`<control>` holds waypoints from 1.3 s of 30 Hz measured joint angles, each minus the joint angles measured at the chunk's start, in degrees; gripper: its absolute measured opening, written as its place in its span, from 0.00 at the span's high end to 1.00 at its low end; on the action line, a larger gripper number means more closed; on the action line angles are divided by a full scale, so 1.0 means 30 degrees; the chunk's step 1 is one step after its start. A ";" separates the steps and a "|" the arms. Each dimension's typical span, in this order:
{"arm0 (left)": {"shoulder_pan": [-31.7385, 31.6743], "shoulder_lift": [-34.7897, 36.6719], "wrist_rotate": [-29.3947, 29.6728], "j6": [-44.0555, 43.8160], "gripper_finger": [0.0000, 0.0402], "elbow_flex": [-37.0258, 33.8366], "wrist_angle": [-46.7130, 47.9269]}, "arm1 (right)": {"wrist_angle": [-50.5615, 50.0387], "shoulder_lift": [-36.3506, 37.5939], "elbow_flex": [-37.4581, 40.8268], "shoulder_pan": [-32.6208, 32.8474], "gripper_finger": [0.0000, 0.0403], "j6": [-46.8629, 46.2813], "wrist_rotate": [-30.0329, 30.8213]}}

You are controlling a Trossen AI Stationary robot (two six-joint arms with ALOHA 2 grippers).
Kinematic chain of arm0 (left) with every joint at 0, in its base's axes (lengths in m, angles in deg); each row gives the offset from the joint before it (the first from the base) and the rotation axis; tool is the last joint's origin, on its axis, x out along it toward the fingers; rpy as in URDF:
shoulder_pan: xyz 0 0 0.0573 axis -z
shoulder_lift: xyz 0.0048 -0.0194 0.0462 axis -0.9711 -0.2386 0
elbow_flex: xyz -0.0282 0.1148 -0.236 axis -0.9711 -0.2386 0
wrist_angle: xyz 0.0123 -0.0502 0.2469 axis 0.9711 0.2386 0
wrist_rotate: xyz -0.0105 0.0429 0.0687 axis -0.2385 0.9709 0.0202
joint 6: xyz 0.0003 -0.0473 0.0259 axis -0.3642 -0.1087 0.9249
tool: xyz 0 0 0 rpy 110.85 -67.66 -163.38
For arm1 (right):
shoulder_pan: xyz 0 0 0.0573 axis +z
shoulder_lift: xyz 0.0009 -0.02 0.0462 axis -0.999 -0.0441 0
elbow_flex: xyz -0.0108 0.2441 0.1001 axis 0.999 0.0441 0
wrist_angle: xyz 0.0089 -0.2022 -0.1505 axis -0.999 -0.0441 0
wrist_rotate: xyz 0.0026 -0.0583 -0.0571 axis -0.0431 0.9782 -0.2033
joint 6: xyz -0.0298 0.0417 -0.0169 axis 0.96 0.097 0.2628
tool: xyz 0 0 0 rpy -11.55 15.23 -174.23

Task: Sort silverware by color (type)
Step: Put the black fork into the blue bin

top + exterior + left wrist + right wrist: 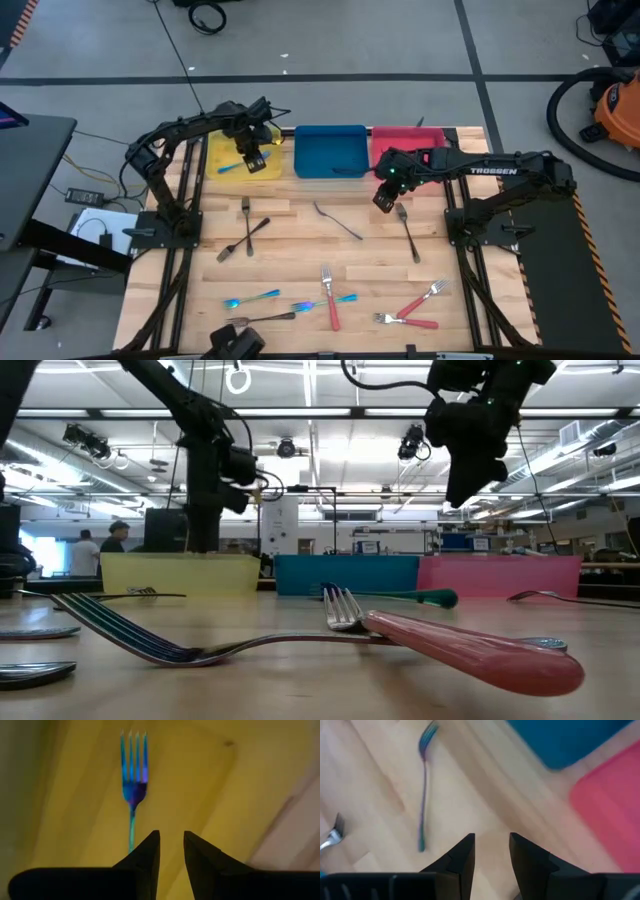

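Nearest my low camera: red-handled fork (470, 650) on the table (300, 250). Iridescent blue fork (132, 785) lying in the yellow tray (222, 150), just beyond my left gripper (171, 847), jaws apart, empty. Right gripper (491, 851), jaws apart, above bare table; rainbow fork (423, 790) ahead.

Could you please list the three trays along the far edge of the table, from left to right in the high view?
Yellow tray → blue tray → red tray.
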 joint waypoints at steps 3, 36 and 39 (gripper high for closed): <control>0.0709 0.0960 -0.0791 -0.0717 0.78 0.0007 0.0714 | -0.1156 0.0000 0.0000 0.0844 0.68 -0.1853 0.0162; 1.2526 0.2656 -0.2795 -0.3183 0.78 0.0000 0.0955 | 0.2073 0.0007 0.8547 0.4381 0.68 -1.3738 0.1076; 1.2744 0.2656 -0.2795 -0.3183 0.78 0.0003 0.0946 | 0.2402 0.0016 0.8830 0.4381 0.68 -1.3746 0.1129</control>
